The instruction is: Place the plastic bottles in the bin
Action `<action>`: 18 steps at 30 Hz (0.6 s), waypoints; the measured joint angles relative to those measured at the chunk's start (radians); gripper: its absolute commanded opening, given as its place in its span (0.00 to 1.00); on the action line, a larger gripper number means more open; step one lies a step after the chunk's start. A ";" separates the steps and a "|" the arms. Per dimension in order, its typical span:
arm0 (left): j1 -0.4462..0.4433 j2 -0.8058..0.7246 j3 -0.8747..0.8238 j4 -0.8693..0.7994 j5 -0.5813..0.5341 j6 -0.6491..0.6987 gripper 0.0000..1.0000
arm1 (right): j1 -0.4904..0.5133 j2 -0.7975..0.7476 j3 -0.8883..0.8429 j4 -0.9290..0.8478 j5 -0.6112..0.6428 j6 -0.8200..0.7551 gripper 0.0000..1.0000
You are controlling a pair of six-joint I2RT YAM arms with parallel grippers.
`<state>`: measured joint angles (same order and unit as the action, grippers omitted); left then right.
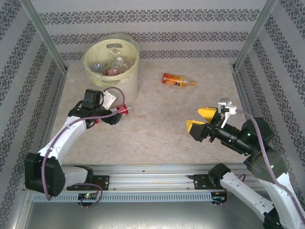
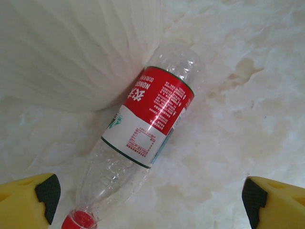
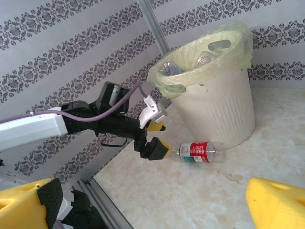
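A clear plastic bottle (image 2: 152,119) with a red and white label and a red cap lies on the table against the foot of the pale-yellow bin (image 2: 71,52). My left gripper (image 2: 150,198) hovers open just short of its cap end, not touching it; the right wrist view shows the gripper (image 3: 157,138) beside the bottle (image 3: 200,152). Several bottles (image 1: 114,64) lie inside the bin (image 1: 131,78). An orange-labelled bottle (image 1: 177,79) lies alone at the far middle of the table. My right gripper (image 1: 202,121) is open and holds nothing, well right of the bin.
Patterned walls and metal posts (image 1: 45,36) enclose the table on three sides. The bin's clear liner (image 3: 238,47) folds over its rim. A metal rail (image 1: 152,171) runs along the near edge at the arm bases.
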<state>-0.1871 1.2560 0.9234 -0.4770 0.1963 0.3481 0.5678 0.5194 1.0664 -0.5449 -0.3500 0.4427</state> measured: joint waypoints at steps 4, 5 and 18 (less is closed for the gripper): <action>-0.017 0.055 0.002 0.003 -0.037 0.045 0.99 | 0.000 -0.008 0.000 -0.004 0.000 0.000 0.98; -0.022 0.072 0.005 0.003 -0.045 0.054 0.99 | 0.000 -0.009 0.000 -0.004 0.000 -0.001 0.98; -0.074 0.272 0.023 0.084 -0.173 0.147 1.00 | 0.000 -0.024 -0.017 -0.004 0.001 -0.002 0.98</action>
<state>-0.2615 1.5280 0.9466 -0.3931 0.0231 0.4950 0.5678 0.4953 1.0492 -0.5488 -0.3489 0.4412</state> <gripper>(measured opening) 0.994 0.982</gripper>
